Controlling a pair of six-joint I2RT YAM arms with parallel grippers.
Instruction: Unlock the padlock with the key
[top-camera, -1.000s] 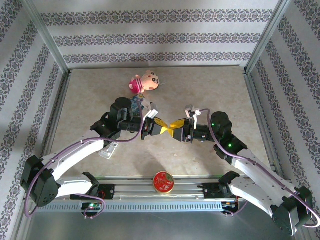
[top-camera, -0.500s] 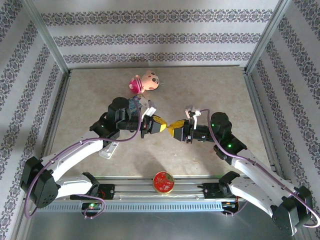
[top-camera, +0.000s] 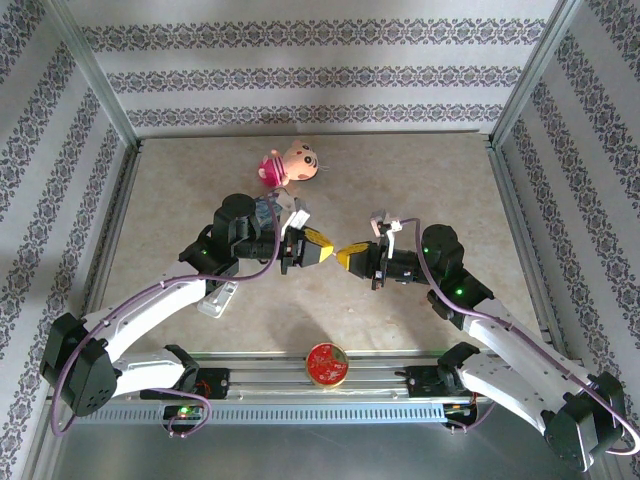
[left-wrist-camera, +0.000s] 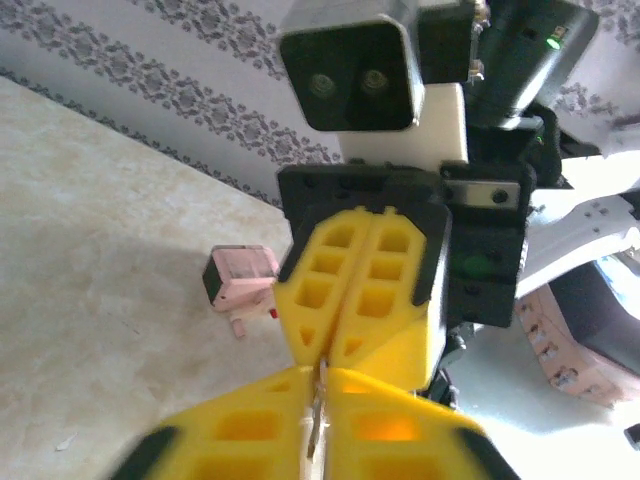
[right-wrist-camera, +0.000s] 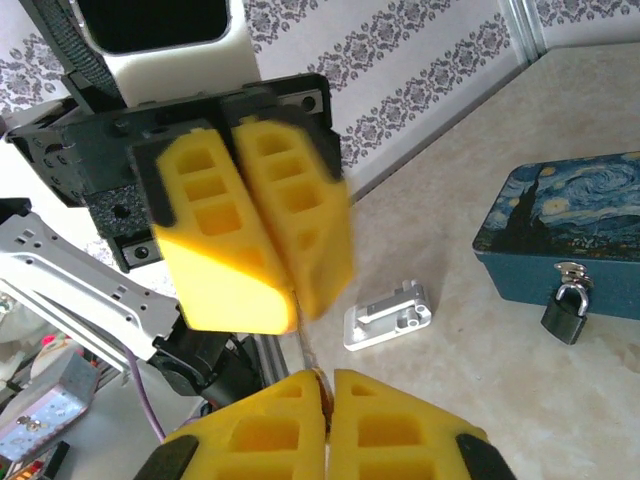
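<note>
Seen from above, both arms are raised over the middle of the bench (top-camera: 420, 170). The left gripper (top-camera: 328, 245) and the right gripper (top-camera: 342, 254) are met tip to tip, the left at 9 o'clock of the meeting point and the right at 3 o'clock.

Right gripper: the yellow fingers are pressed flat together, and one end of the key (left-wrist-camera: 315, 420) is pinched in the seam at their tips. The key is seen only as a thin grey sliver, held clear of the bench, running from those tips into the slit between the fingers opposite.

Left gripper: the fingers are set close, with a narrow slit left between them. Whether the sliver is gripped or merely lying in that slit cannot be told, as the right wrist view is blurred at that point.

Padlock (right-wrist-camera: 565, 312): found in the right wrist view at about 3 o'clock of the fingertips, well apart from both grippers. It stands on the bench against the front wall of a blue tin (right-wrist-camera: 560, 225), with its shackle closed and hooked through the tin's clasp.

Other items seen from above:
- A doll (top-camera: 293, 163) lies at 12 o'clock of the grippers, near the back wall.
- A red tin (top-camera: 326, 364) sits at 6 o'clock, on the front rail.
- A whitish bracket (right-wrist-camera: 388, 313) lies flat on the bench, near the blue tin.
</note>
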